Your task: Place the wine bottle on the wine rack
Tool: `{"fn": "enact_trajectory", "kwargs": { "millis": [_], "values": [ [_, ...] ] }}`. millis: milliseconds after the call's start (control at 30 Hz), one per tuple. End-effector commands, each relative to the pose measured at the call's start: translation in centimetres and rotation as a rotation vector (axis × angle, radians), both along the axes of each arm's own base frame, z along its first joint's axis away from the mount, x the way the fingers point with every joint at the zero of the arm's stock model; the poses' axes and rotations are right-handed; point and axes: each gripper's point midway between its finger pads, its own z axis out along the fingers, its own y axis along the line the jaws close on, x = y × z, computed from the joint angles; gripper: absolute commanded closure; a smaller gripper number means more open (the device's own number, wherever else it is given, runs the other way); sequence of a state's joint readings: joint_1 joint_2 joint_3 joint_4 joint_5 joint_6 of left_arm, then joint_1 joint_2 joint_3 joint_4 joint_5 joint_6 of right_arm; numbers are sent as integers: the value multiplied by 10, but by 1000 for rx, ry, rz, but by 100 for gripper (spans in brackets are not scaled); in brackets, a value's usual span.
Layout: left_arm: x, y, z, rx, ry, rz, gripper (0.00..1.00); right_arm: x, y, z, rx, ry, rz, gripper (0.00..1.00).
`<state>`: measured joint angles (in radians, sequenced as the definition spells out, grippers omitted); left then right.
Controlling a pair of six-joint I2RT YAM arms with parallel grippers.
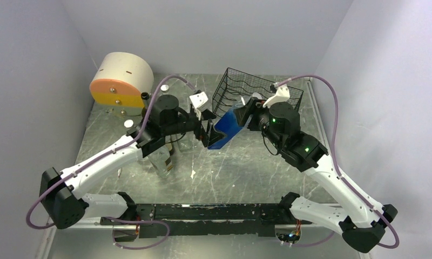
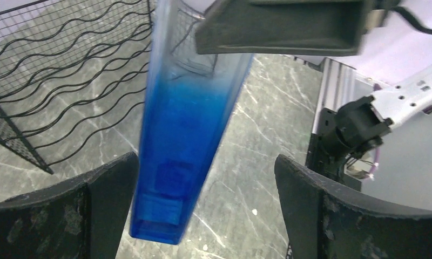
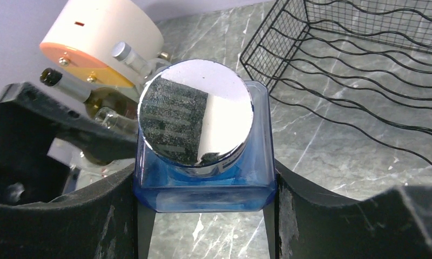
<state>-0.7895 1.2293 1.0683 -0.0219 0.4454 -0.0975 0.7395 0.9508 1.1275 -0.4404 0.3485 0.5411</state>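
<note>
The wine bottle [image 1: 224,130] is a square blue glass bottle with a silver cap [image 3: 195,118], held tilted above the table in front of the wine rack. My right gripper [image 1: 247,116] is shut on its upper body [image 3: 203,186] just under the cap. My left gripper [image 1: 206,134] is open around the bottle's lower end [image 2: 173,162]. The bottle lies close to the left finger [image 2: 68,216], with a wide gap to the other finger. The black wire wine rack [image 1: 251,89] with wavy rows stands at the back, empty, and shows in both wrist views [image 2: 68,81] [image 3: 365,65].
A cream and orange round holder [image 1: 119,81] stands at the back left, with other bottles [image 3: 68,83] standing beside it. Clear glass bottles [image 1: 162,156] stand under my left arm. Walls close the table on three sides.
</note>
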Motion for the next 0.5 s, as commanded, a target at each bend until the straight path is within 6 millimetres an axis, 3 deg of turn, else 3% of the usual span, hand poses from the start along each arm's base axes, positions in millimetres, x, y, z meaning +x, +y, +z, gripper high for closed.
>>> {"fn": "enact_trajectory", "kwargs": {
  "millis": [0, 200, 467],
  "values": [
    [18, -6, 2, -21, -85, 52, 1, -13, 4, 102, 263, -229, 60, 59],
    [20, -12, -12, 0, -126, 26, 1, -23, 11, 115, 285, -264, 133, 59],
    [7, -28, -9, -20, -193, -82, 3, -32, 16, 122, 302, -281, 187, 59]
  ]
}}
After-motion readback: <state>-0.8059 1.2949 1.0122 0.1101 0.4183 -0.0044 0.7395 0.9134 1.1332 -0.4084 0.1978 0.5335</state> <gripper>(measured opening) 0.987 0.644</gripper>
